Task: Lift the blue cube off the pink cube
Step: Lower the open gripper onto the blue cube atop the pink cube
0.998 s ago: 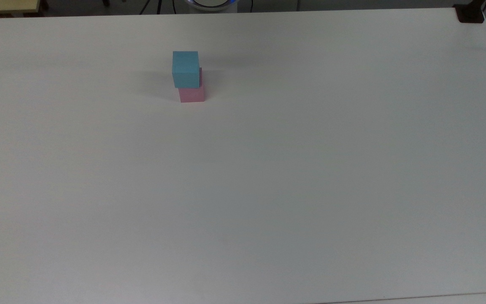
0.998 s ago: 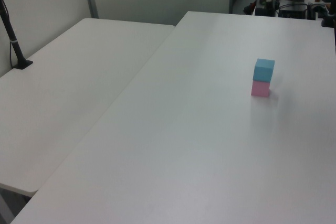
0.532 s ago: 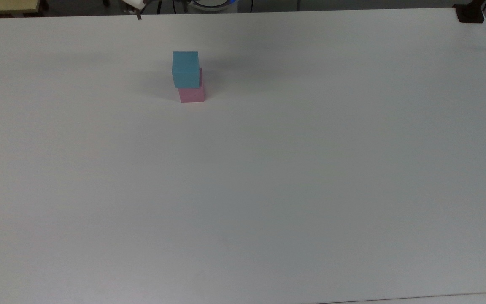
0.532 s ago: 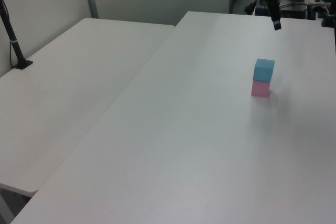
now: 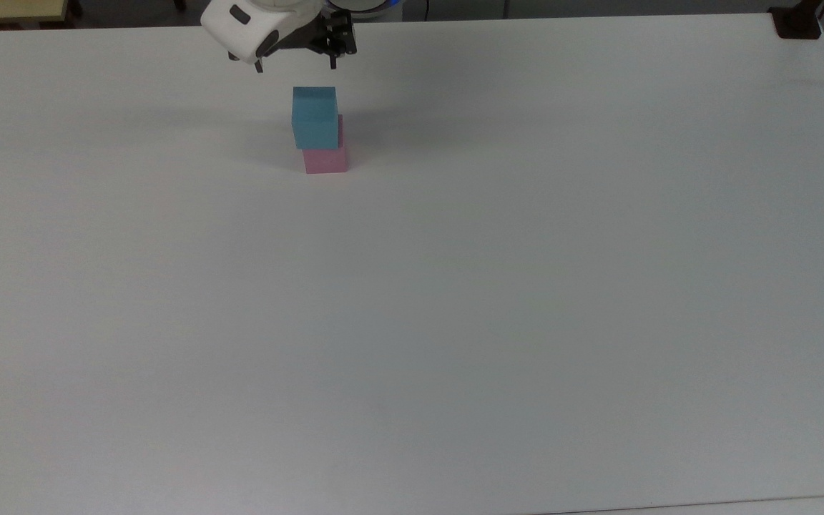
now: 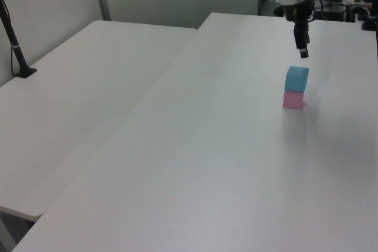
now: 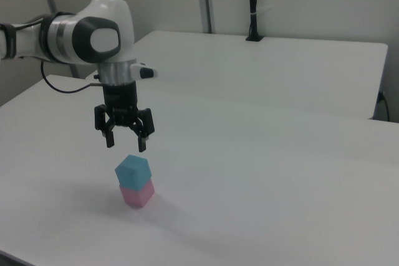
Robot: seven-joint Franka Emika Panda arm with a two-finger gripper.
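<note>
The blue cube sits on top of the pink cube, slightly offset, on the white table. My gripper hangs a short way above the blue cube, pointing down. Its two fingers stand apart and open, with nothing between them. In the top view the gripper is just beyond the stack, near the table's far edge.
A second white table adjoins in the left view's left, with a black pole standing on it. A dark clamp sits at the top view's far right corner. The arm reaches in from the right view's left.
The arm has come into view and moved the gripper down to just above the blue cube. The cubes have not moved.
</note>
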